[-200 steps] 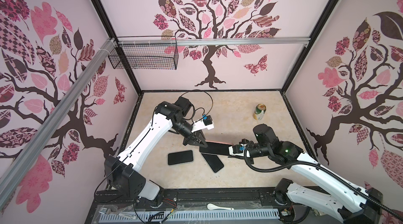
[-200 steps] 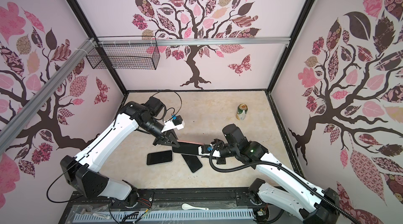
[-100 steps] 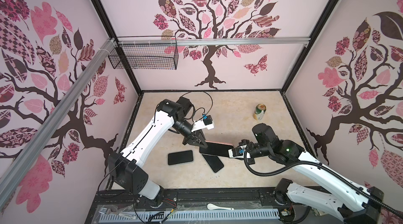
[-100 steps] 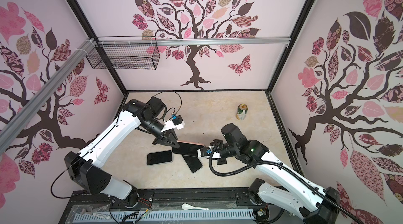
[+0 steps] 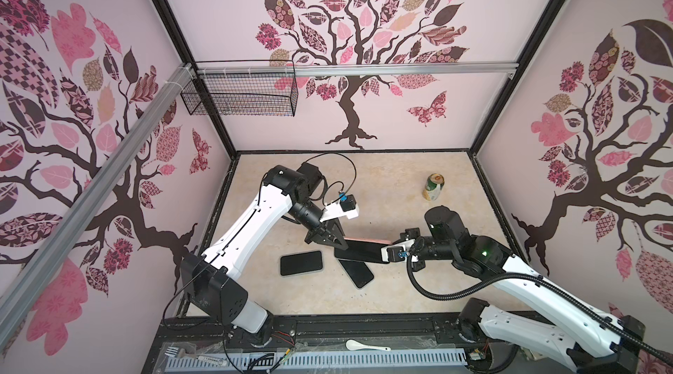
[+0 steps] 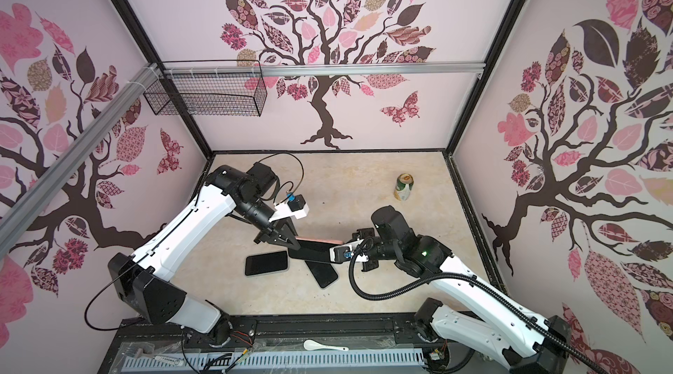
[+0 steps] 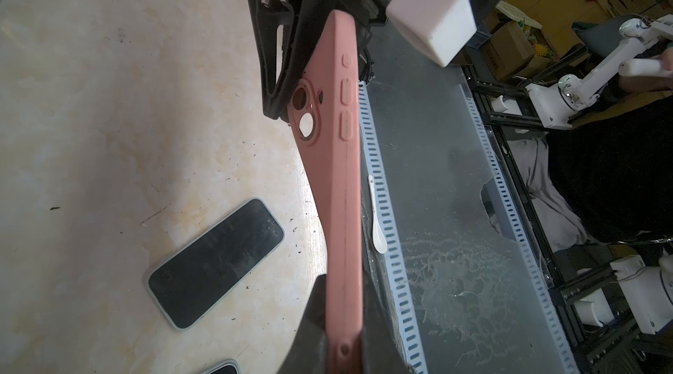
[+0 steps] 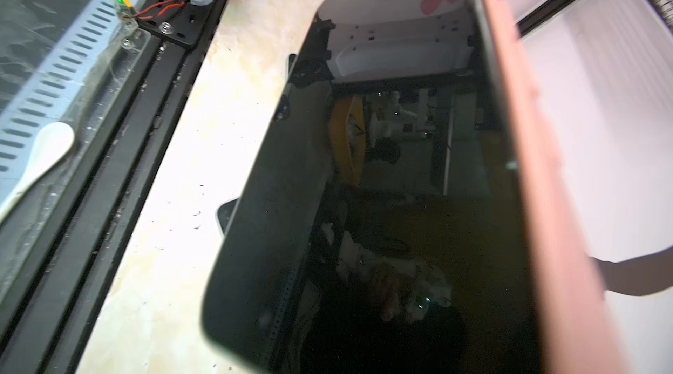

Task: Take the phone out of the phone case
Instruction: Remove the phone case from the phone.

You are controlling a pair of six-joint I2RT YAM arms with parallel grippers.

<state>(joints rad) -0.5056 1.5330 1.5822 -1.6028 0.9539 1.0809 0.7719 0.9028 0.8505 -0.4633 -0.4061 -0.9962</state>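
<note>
A black phone [image 5: 358, 251] in a pink phone case [image 7: 342, 172] hangs above the table between both arms. My left gripper [image 7: 344, 303] is shut on one end of the case. At the other end, my right gripper [image 5: 385, 252] is closed on the phone, and one of its fingers [image 7: 276, 62] lies behind the case. The dark screen [image 8: 364, 208] tilts away from the pink case wall [image 8: 546, 208]. Light shows through one camera hole [image 7: 306, 124] of the case. The right jaws are hidden behind the screen in the right wrist view.
Two bare black phones lie on the table below, one [image 5: 301, 263] flat and another [image 5: 358, 274] slanted, partly under the held one. A drink can [image 5: 433, 186] stands at the back right. A white spoon [image 5: 366, 346] lies on the front rail. A wire basket [image 5: 240, 97] hangs on the back wall.
Both grippers keep their hold in about the same place. The left arm's elbow has shifted a little.
</note>
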